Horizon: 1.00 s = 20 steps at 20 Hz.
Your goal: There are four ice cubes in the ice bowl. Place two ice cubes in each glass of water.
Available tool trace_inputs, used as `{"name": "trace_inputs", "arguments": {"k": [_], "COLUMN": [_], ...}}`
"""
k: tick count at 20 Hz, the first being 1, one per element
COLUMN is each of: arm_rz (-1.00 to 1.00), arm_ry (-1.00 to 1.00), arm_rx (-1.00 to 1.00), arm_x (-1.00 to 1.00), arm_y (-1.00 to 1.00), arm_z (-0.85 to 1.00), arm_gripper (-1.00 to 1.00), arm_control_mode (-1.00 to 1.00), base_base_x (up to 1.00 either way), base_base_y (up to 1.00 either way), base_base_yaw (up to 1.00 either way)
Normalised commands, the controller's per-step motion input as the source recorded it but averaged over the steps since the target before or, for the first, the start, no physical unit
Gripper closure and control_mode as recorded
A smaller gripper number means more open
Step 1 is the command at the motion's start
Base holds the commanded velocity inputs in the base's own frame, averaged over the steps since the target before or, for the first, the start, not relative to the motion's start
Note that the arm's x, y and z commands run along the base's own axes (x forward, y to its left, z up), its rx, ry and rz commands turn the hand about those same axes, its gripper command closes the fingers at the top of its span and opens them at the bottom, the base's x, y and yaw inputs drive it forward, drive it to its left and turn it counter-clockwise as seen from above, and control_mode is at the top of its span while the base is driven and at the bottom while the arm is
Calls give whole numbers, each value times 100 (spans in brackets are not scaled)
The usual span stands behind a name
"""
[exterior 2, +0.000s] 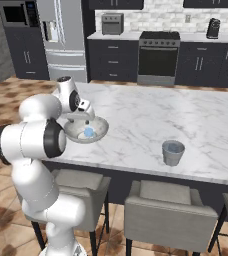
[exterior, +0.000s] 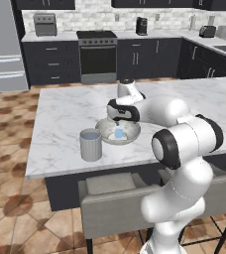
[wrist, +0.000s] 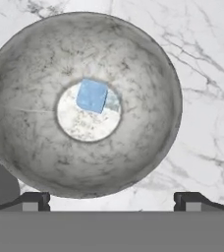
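Bowl [wrist: 30, 147] — one cube [wrist: 92, 95] left. Gripper [wrist: 112, 201] above it, jaws spread, empty. Glass [exterior: 90, 145], [exterior 2: 173, 152] — contents hidden; three cubes presumably delivered.

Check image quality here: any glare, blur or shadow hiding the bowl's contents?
Hand view: sharp, even light, one ice cube clear in the ice bowl. Left base view: the gripper partly covers the bowl. Right base view: soft, the cube is a small blue patch.
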Motion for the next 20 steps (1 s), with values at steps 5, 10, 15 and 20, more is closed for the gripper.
{"name": "trace_inputs", "arguments": {"k": [5,10,15,20], "arm_rz": [17,37,49,45], "arm_ry": [0,0,3,6], "arm_rx": [0,0,-3,-9], "arm_x": [0,0,0,0], "arm_y": [-18,-34,-13,2], "arm_z": [-25,-9,-2,0], "arm_gripper": [-100,-100,-100,-100], "arm_control_mode": [-100,-100,-100,-100], "base_base_x": [0,0,0,0], "base_base_y": [0,0,0,0], "base_base_yaw": [0,0,0,0]}}
